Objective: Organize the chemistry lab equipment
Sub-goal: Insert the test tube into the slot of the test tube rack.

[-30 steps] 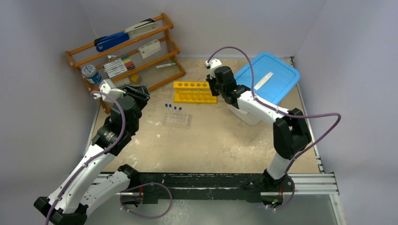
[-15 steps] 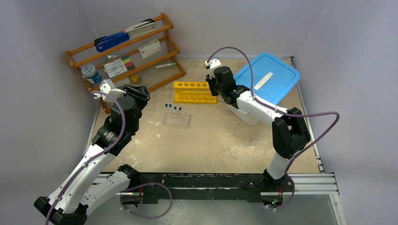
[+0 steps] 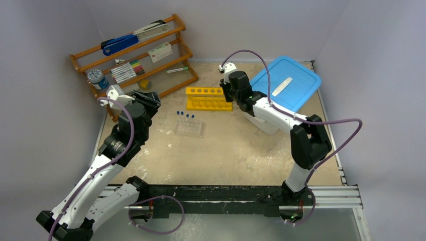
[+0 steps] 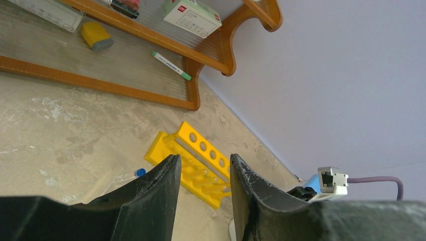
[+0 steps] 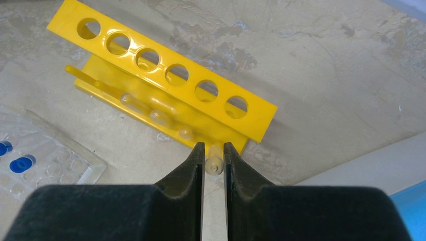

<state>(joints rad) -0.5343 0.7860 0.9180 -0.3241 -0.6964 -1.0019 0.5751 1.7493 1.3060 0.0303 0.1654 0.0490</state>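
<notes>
Clear tube in right claw [image 5: 214, 149]

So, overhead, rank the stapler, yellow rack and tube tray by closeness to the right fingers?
1. Yellow six-hole rack, at the right fingers.
2. Clear tube tray, further left.
3. Blue stapler, far left on the wooden shelf.

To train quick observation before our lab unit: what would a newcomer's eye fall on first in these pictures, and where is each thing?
The yellow six-hole rack at the table's far middle stands out most, with the right tool pinching a clear tube at its right end. Just right of it, a bright blue lid covers a white bin in the far right corner. A wooden shelf of office items fills the far left.
</notes>
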